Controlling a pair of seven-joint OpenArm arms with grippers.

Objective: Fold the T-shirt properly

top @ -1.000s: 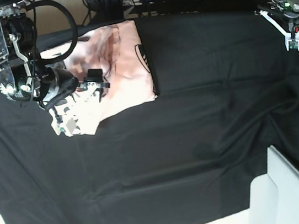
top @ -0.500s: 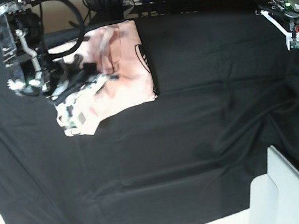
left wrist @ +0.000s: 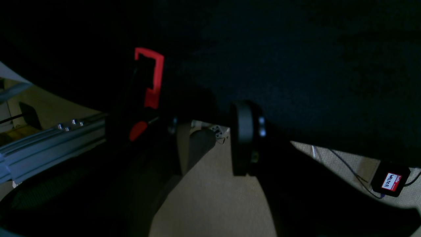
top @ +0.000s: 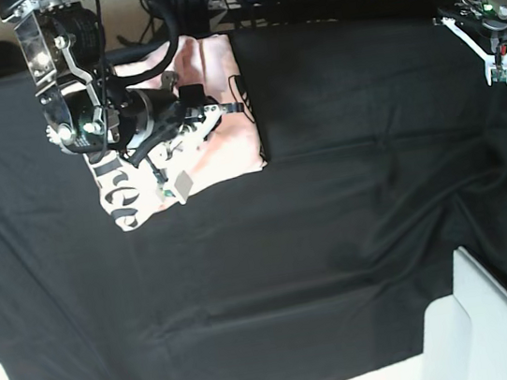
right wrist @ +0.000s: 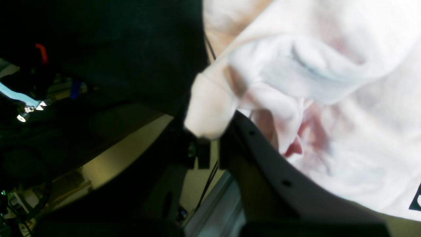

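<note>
One crumpled pink cotton T-shirt (top: 229, 151), bunched fold pinched in closed right end effector (right wrist: 212, 144), parted left end effector (left wrist: 205, 141) holding nothing, well apart from T-shirt.

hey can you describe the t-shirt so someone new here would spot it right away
Look at the black cloth covering the table. Toward its far left in the base view, under the right arm, lies the bunched T-shirt. It is pale pink with black print, the one light fabric on that dark cloth.
</note>
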